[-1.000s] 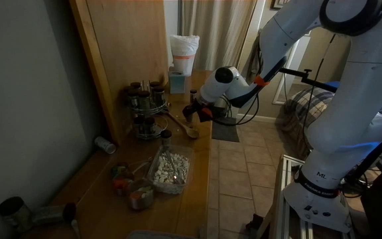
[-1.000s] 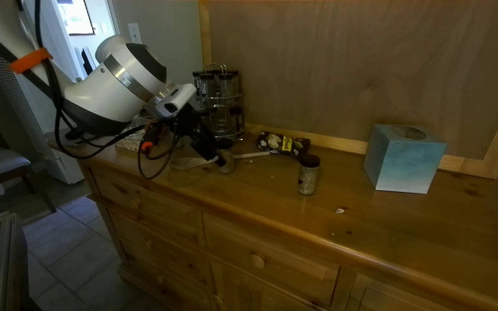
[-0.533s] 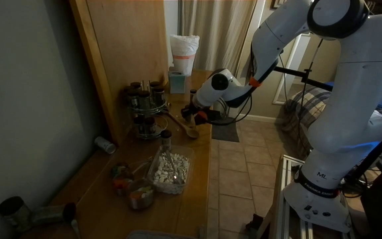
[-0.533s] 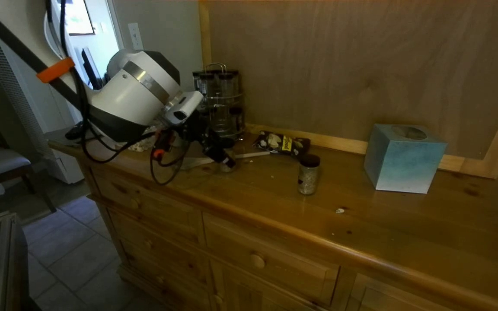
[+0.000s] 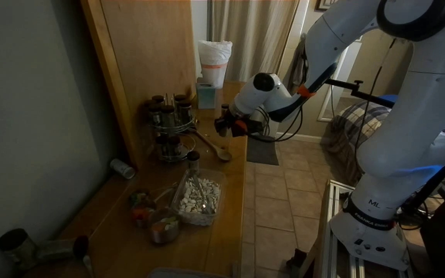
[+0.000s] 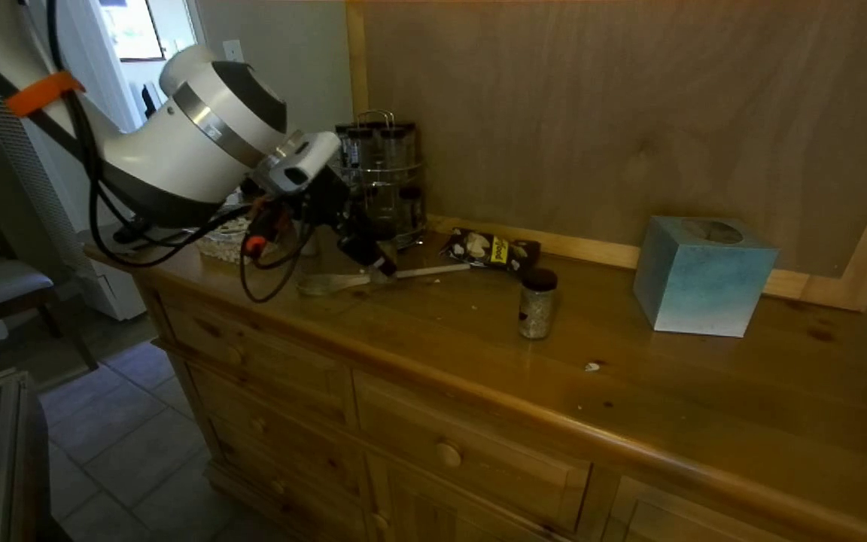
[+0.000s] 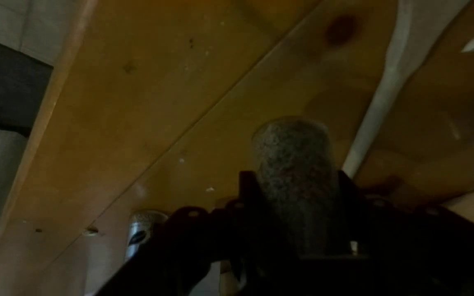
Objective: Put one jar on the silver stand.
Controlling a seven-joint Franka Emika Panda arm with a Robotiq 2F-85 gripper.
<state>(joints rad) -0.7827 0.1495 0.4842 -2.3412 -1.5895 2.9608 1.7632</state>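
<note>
With the jar (image 7: 292, 160) grasped between the jaws, ease to the stand (image 5: 180, 129), at their nine o'clock in an exterior view, and lower upright into a likely gap on its lower tier (image 5: 174, 158).

Spoon (image 7: 397, 68) cropped in wrist view, jar (image 7: 293, 154) partly blacked out, silver stand (image 6: 393, 169) partly behind claw (image 6: 382, 264) in an exterior view

White, rounded arm (image 5: 406, 127) — orange strap (image 6: 44, 93), black cables (image 6: 92, 156), base band (image 5: 369, 221) lettered FRANKA.
</note>
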